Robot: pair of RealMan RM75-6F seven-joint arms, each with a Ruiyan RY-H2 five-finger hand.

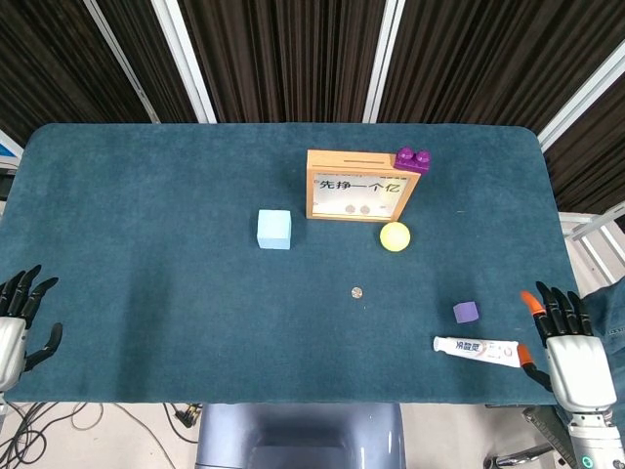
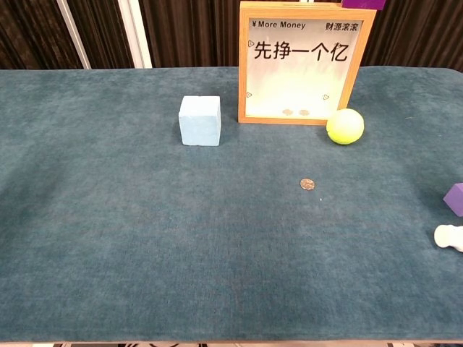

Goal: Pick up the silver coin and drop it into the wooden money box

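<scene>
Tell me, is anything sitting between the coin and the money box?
Almost: the yellow ball sits just right of the straight line from the silver coin to the wooden money box. The slot is on top, so the coin must be lifted anyway.
</scene>
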